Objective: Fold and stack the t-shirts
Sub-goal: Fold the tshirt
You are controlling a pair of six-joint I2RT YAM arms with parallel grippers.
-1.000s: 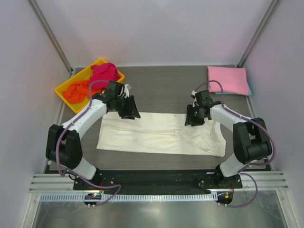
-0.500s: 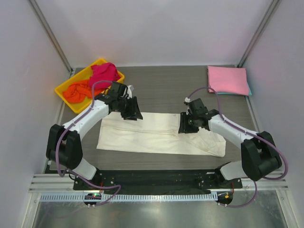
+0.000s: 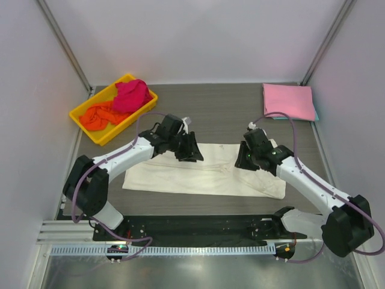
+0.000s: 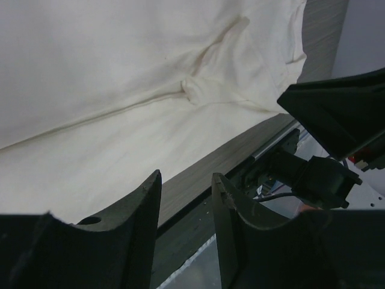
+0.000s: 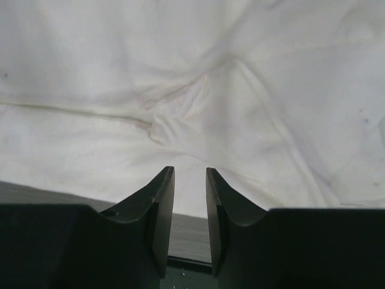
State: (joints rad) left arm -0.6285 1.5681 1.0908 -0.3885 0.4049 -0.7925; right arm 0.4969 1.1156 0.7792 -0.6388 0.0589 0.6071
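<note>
Cream shirt [image 3: 198,171] spread on grey wood-grain table [image 3: 222,111] between white walls [image 3: 192,42]; left gripper [image 3: 191,150], right gripper [image 3: 245,159] low over it, fingers parted, empty.

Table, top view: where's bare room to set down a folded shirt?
Biggest bare patch: far middle of the table, between the yellow tray and the pink shirt, beyond the cream shirt. Thin strip along the cream shirt's near edge. Crowded: mid-table, left hand and right hand over the cream shirt.
</note>
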